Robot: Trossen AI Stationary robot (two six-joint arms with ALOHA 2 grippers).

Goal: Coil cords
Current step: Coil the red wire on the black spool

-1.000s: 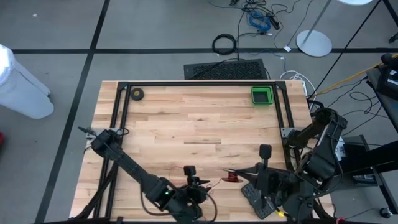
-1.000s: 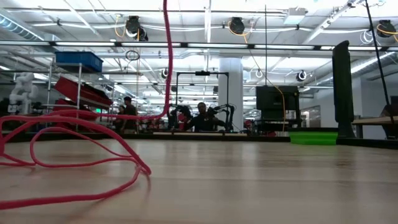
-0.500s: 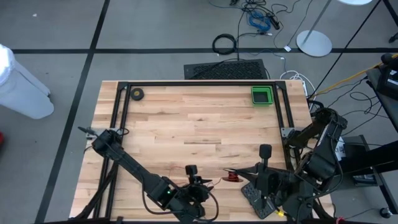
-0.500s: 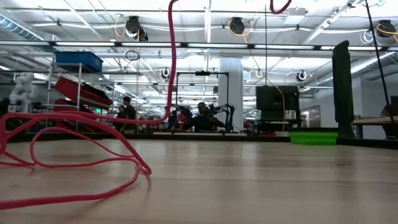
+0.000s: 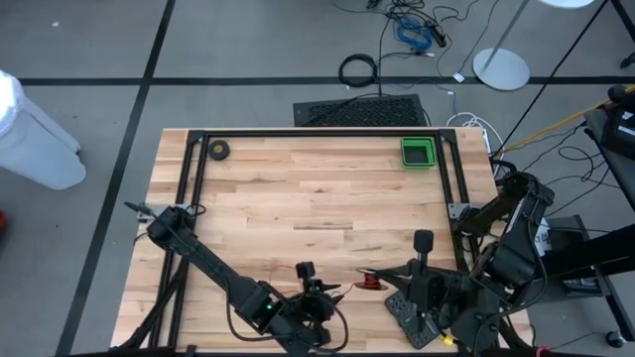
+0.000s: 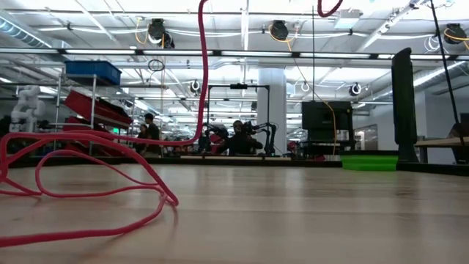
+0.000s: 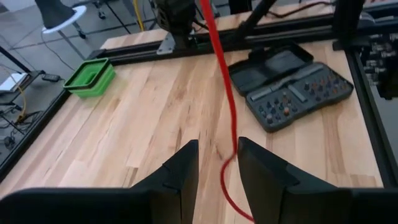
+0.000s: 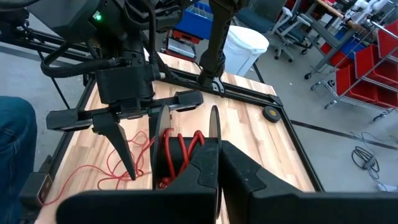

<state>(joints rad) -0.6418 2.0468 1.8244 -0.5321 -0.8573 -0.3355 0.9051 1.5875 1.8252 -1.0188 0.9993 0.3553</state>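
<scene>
The cords are one thin red cord. Part of it is wound on a small spool at my right gripper, which is shut near the table's near edge. From the spool a strand runs down through the gap of my left gripper, which faces the right one with its fingers apart. The rest lies in loose loops on the wood. My right gripper is shut on the rim of the red cord's spool, several loops wound round the core beside its closed fingers; the fingers hide the exact spot. It reaches in from the table's right, slanting a little down. The spool hangs clear of the table, one strand trailing toward the left gripper. My left gripper has the strand passing between its two fingers, close to one of them. Whether either finger touches the strand, I cannot tell.
An open grey bit case lies at the near right. A green tray sits at the far right corner and a dark tape roll at the far left. Black frame rails border the table. A person's leg stands close by.
The strand rising from the table has swayed slightly, and a bit of red loop has come into the top of the low view. The loose loops on the wood have stayed where they were.
</scene>
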